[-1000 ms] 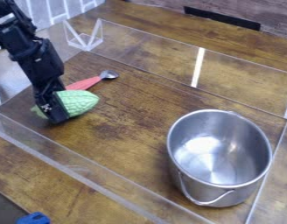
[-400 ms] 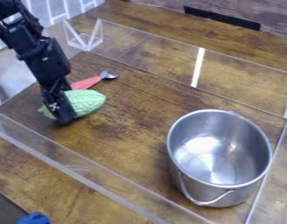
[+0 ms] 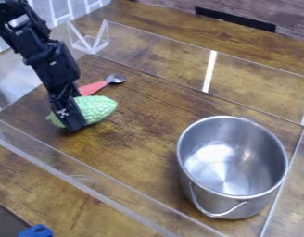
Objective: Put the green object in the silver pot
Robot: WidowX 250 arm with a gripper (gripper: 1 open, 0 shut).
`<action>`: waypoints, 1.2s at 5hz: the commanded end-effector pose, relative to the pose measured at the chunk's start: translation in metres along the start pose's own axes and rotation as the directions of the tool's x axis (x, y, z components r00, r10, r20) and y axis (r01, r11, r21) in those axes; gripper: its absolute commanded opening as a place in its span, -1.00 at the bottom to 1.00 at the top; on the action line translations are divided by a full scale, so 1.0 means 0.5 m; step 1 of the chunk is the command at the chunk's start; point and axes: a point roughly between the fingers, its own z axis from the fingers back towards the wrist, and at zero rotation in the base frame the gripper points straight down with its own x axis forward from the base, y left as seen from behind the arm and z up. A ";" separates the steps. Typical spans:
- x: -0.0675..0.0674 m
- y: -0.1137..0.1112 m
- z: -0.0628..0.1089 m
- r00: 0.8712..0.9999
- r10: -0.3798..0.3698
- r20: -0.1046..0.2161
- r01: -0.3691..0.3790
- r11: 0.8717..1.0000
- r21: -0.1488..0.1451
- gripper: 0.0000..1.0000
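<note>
Black arm angled down from upper left, tool (image 3: 68, 117) lowered, fingers closed.

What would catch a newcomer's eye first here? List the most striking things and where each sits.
The shiny silver pot dominates the lower right of the wooden table, empty and upright. At the left, the black end effector carries the green object, which is still well apart from the pot. Just behind it a red-handled spoon rests on the table.

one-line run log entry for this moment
phase: carrying | tool: closed on green object | silver pot: empty | red-handled spoon: behind object
</note>
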 end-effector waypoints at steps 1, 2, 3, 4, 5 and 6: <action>0.035 0.008 0.022 0.999 -0.027 0.020 0.027 0.999 0.029 -1.00; 0.043 0.003 0.024 1.000 -0.015 0.027 0.015 1.000 0.014 -1.00; 0.058 -0.008 0.039 0.999 0.011 0.031 -0.011 1.000 -0.008 -1.00; 0.076 -0.024 0.058 0.999 0.043 0.030 -0.042 0.999 -0.033 -1.00; 0.081 -0.025 0.056 0.998 0.044 0.035 -0.043 0.998 -0.041 -1.00; 0.086 -0.026 0.055 0.998 0.046 0.039 -0.044 0.998 -0.051 -1.00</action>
